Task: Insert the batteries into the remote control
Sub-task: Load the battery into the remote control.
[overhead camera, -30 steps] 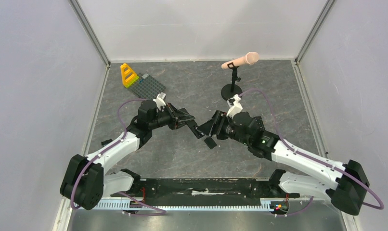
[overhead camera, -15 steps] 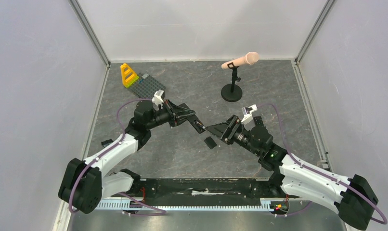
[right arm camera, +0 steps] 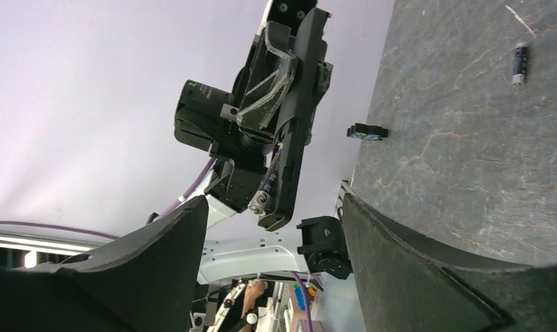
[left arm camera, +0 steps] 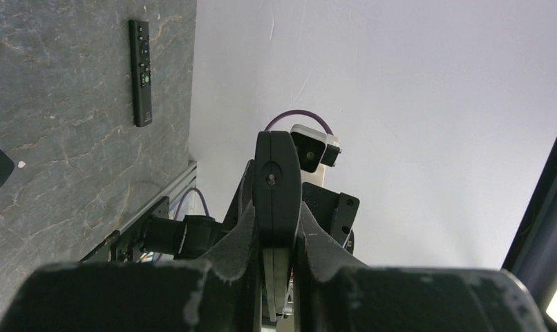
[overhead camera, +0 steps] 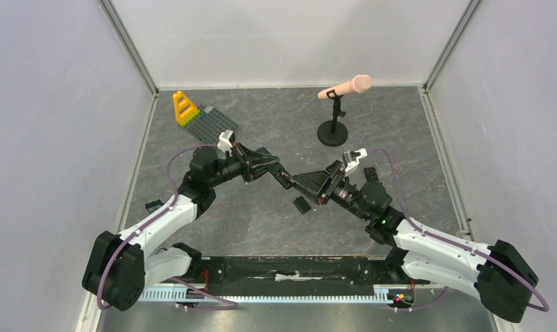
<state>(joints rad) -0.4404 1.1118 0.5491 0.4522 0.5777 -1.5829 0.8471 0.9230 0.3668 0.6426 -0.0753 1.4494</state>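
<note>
Well, my left gripper (overhead camera: 270,168) is clamped on the remote control (right arm camera: 294,135), holding it above the table (right arm camera: 469,180). My right gripper (overhead camera: 309,187) hangs with fingers apart just beside its free end. It is light, stiff and slick, so pinch the long edges. One battery (right arm camera: 265,189) is only partly in; a loose battery (right arm camera: 518,63) lies on open table.

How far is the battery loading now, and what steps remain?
Done: the small cover is off, lying on the table; one battery sits only partly in the open bay of the remote control. In hand: the left pincer is shut on the remote control, raised; the right pincer is open and empty beside it. Left: seating that battery, the loose battery on the table, then the cover.
</note>
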